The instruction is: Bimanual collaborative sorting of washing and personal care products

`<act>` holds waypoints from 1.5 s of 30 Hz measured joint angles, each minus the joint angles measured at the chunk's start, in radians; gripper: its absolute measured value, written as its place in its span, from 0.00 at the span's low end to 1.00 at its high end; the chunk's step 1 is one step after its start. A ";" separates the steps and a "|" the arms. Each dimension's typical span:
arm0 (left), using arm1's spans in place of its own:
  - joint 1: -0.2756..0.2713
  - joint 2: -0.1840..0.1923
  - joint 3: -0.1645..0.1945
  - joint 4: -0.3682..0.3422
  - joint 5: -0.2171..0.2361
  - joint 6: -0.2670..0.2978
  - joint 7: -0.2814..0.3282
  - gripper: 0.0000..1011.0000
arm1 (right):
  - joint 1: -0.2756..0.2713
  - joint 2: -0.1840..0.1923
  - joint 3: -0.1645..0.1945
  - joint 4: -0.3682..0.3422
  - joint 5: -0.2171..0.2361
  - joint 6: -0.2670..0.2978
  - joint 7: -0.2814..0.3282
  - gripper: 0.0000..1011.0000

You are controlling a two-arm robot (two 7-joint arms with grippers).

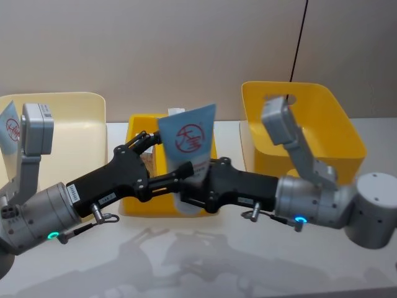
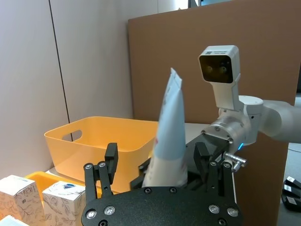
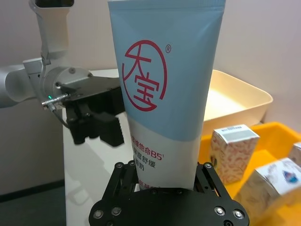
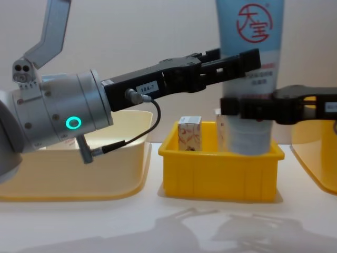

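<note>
The right claw (image 3: 164, 176) clamps the lower body of a light-blue tube (image 3: 164, 70), upright above the middle yellow tray (image 4: 218, 176). The left claw (image 2: 157, 157) is spread around it, not gripping. Sorting looks early: another tube (image 1: 9, 130) sits in the cream bin (image 1: 80, 124) near the left edge of the bench (image 1: 205, 261), and the cartons (image 3: 233, 153) are unsorted.

tube (image 1: 189, 139) over the middle bin (image 4: 218, 179)

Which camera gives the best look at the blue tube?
Right wrist view: the tube faces it, logo large. Head view shows it smaller, tilted; chest view cuts off its top; left wrist view sees it edge-on.
</note>
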State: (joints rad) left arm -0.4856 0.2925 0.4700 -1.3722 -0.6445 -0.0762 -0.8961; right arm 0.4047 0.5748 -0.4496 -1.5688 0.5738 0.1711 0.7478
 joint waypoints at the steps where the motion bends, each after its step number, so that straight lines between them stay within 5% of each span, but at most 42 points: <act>1: 0.000 0.000 0.000 0.000 0.000 0.000 0.000 0.99 | -0.015 0.009 0.009 -0.012 0.006 -0.001 -0.008 0.44; 21: 0.000 0.000 0.000 0.000 0.000 0.000 0.001 0.99 | -0.157 0.074 0.118 -0.114 0.017 -0.053 -0.184 0.44; 45: 0.000 0.000 0.000 0.000 0.000 0.000 0.001 0.99 | -0.144 0.014 0.211 -0.063 -0.173 -0.205 -0.473 0.44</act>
State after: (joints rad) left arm -0.4856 0.2925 0.4701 -1.3721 -0.6444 -0.0761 -0.8950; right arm 0.2609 0.5891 -0.2391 -1.6316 0.4012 -0.0342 0.2746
